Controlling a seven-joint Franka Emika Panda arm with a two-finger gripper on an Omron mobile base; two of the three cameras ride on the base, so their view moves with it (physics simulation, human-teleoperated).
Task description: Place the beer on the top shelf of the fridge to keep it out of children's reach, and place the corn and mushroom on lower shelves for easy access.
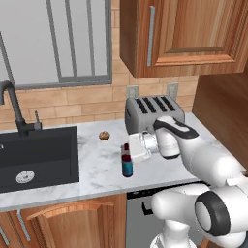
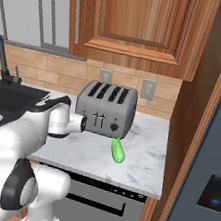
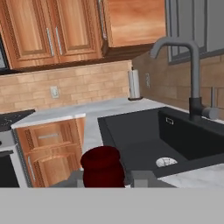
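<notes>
Counter's [image 1: 97, 167] corn [image 2: 118, 150] half behind toaster [image 2: 105, 109]

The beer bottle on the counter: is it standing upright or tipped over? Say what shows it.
Upright. The beer stands base down on the counter, neck pointing up, with the gripper shut on it.

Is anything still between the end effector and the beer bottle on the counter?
Nothing visible. The end effector is shut on the small blue glass beer bottle at its reddish neck, with no object between them. The bottle stands upright on the white marble counter, apart from the small round brown mushroom behind it.
</notes>
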